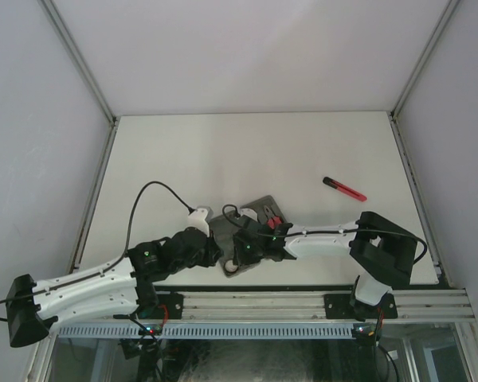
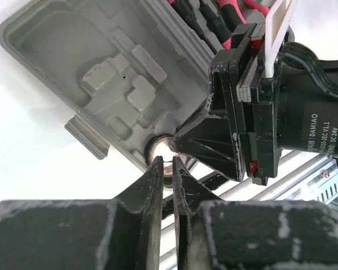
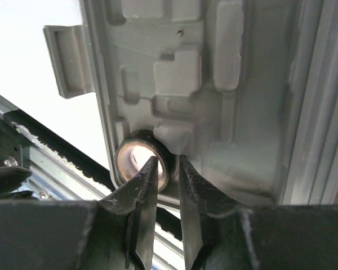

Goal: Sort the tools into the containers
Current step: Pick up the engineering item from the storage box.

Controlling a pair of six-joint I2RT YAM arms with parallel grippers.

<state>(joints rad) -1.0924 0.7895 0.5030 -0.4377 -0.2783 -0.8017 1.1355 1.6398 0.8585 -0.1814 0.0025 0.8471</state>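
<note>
The grey case (image 3: 253, 112) lies open under both grippers, one half (image 2: 62, 39) showing bare moulded recesses. A dark-rimmed ring (image 3: 136, 136) lies flat in the near corner of that half. My right gripper (image 3: 169, 160) is slightly open astride the ring's wall, one tip over the hole and one outside. My left gripper (image 2: 168, 163) hovers just short of that corner by the ring (image 2: 158, 147), nearly shut with only a thin empty slit. Red-handled tools (image 2: 225, 22) lie in the other half. A slim red-black stick tool (image 1: 344, 189) lies on the table to the right.
The two wrists crowd together over the case (image 1: 259, 208) near the table's front edge, the right arm's finger (image 2: 205, 140) reaching in close to my left fingertips. The metal rail (image 1: 255, 302) runs just in front of the case's near rim. Walls enclose the white table (image 1: 247, 151).
</note>
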